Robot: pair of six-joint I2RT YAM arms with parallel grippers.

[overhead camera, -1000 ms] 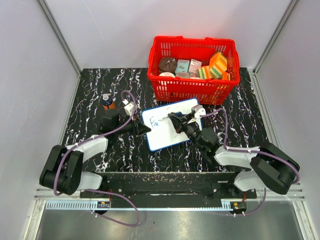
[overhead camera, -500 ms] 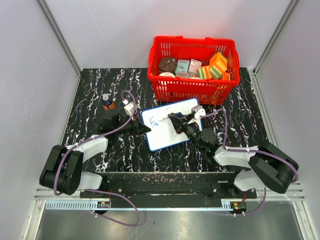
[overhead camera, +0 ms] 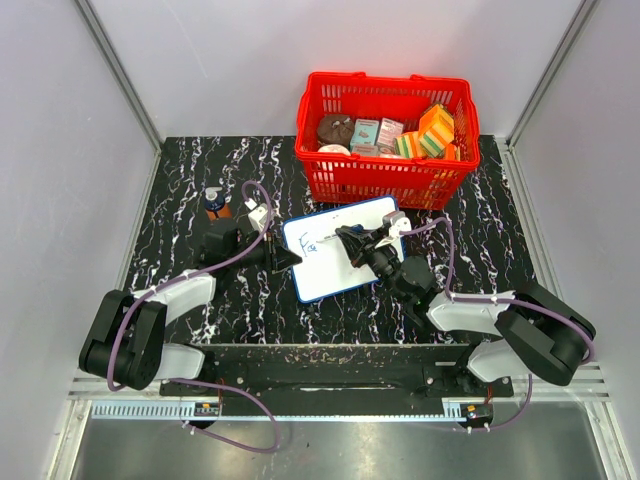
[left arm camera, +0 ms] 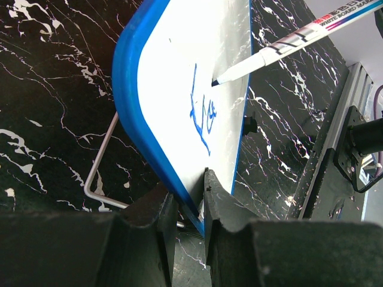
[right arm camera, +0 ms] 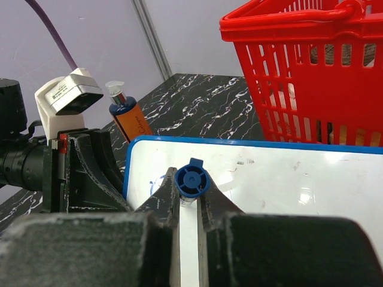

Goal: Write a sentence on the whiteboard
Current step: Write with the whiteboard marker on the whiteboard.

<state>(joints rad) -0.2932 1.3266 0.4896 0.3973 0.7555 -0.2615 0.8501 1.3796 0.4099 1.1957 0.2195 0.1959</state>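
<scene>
The whiteboard [overhead camera: 338, 272], white with a blue frame, stands tilted at the table's middle. My left gripper [overhead camera: 286, 258] is shut on its left edge, and the left wrist view shows the jaws [left arm camera: 190, 188] pinching the blue frame. Blue marker writing [left arm camera: 203, 113], the start of the sentence, reads roughly "Fa" near that edge [overhead camera: 310, 242]. My right gripper [right arm camera: 190, 197] is shut on a whiteboard marker [right arm camera: 191, 180], whose blue cap end faces the camera. The marker [left arm camera: 287, 42] has its tip [left arm camera: 215, 82] touching the board just past the letters.
A red basket [overhead camera: 380, 182] full of packets and sponges stands right behind the board [right arm camera: 287, 179]. An orange bottle [overhead camera: 215, 203] stands at the left, behind my left arm. A bent wire stand [left arm camera: 99, 161] props the board from below.
The right gripper has stayed in place with the marker still on the board. The left gripper and the board have not moved.
</scene>
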